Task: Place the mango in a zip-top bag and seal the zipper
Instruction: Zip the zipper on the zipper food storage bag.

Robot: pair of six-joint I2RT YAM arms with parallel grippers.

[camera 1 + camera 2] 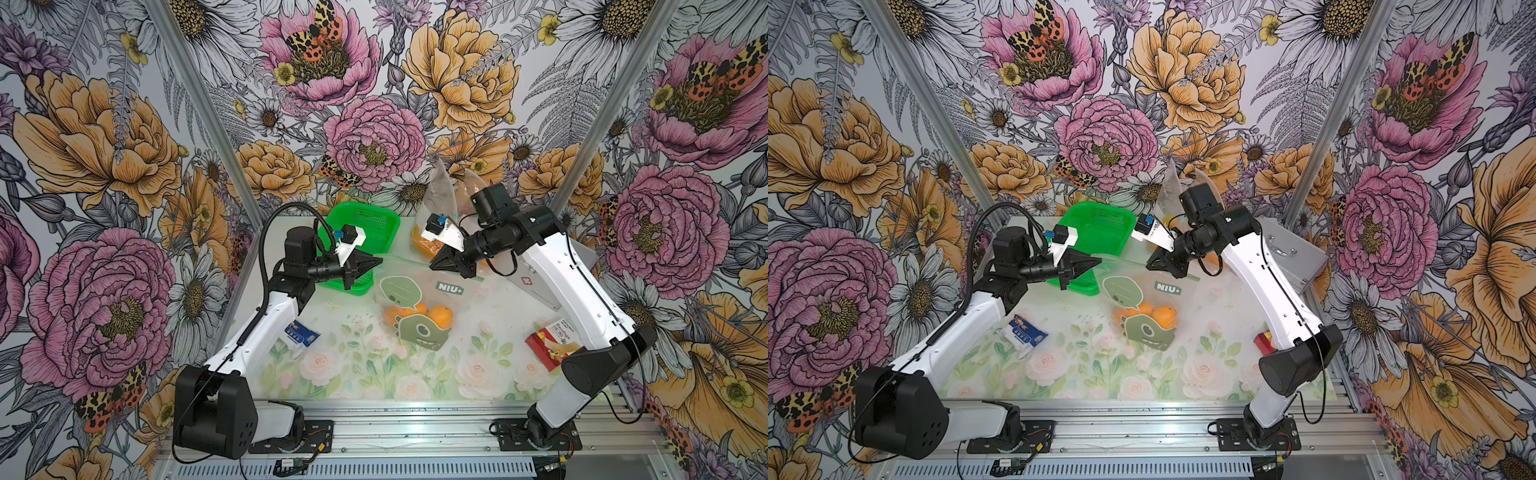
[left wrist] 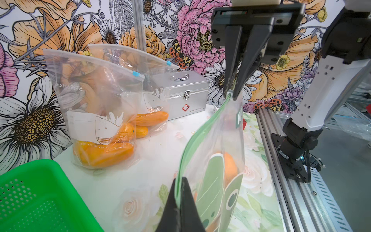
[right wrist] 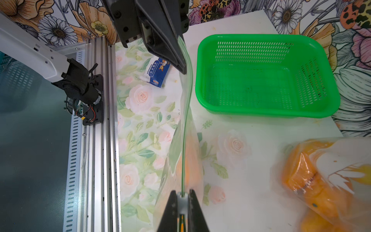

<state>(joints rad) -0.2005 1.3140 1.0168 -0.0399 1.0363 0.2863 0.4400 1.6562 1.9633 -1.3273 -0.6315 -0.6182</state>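
We see the left gripper (image 1: 379,261) pinched tight on one end of the zip-top bag (image 1: 419,291), its black tapered fingers (image 2: 188,204) meeting over the green zipper strip (image 2: 200,130). The right gripper (image 1: 433,262) is closed narrowly on the other end, with a small white piece, seemingly the slider (image 3: 182,200), clamped in it. Between the two the strip runs as a thin, slightly bowed line, and the clear, glossy film hangs below it in soft folds.

The mango (image 1: 441,314), smooth, rounded and orange, sits low inside the bag, partly behind a matte green cartoon monster print; more orange shows beside it. We cannot tell whether the bag's bottom touches the rose-printed table (image 1: 374,374).

Just beside the left gripper stands a bright green plastic basket (image 3: 261,35), rectangular with rounded corners and slotted walls. At the back two more crinkly clear bags (image 2: 96,112) stand upright with orange fruit inside, next to a ribbed aluminium case (image 2: 186,90) with a latch. A blue-and-white soft packet (image 1: 302,333) and a red carton (image 1: 548,343) lie well apart near the front
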